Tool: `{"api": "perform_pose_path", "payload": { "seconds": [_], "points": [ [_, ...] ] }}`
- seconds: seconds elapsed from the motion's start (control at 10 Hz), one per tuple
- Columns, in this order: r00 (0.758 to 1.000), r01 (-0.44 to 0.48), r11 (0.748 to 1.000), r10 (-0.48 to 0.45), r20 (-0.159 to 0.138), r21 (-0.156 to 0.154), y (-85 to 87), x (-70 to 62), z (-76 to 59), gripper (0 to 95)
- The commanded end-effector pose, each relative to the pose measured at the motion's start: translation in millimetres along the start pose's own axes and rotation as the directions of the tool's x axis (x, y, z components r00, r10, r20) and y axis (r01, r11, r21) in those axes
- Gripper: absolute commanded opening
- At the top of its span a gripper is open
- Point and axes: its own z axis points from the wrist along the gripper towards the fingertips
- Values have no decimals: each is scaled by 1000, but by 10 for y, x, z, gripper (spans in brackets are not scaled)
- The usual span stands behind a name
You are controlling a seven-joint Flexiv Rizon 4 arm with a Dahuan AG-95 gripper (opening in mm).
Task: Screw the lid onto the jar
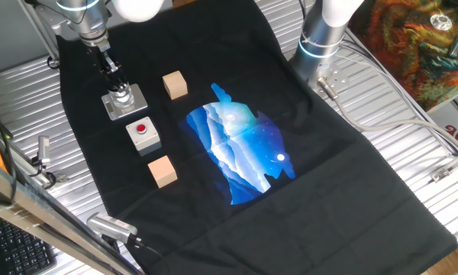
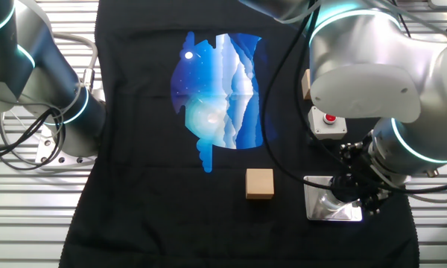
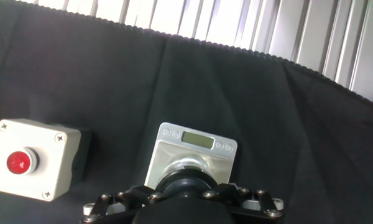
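Hand view: gripper (image 3: 185, 190) hangs open over the lid (image 3: 188, 184) — jar (image 3: 193, 163) mostly hidden beneath.

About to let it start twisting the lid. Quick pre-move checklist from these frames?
1. Gripper over the jar: ok, it sits directly above in both fixed views.
2. Lid in the fingers: no, the gripper hangs open above it in the hand view.
3. Lid seated square on the jar threads: cannot tell, contact is hidden.
4. Base plate flat on the black cloth: ok.
5. Button box apart from the plate: ok, a gap shows.
6. Wooden cubes clear of the arm: ok.
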Motion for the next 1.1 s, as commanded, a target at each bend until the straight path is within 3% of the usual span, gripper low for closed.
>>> {"api": "perform_pose_path", "payload": {
  "seconds": [0.1, 1.1],
  "points": [
    [1000, 1, 1000, -1, -1, 1, 1, -14, -18, 760],
    [1000, 11, 1000, -11, 1, -2, -2, -12, 10, 760]
  ]
}}
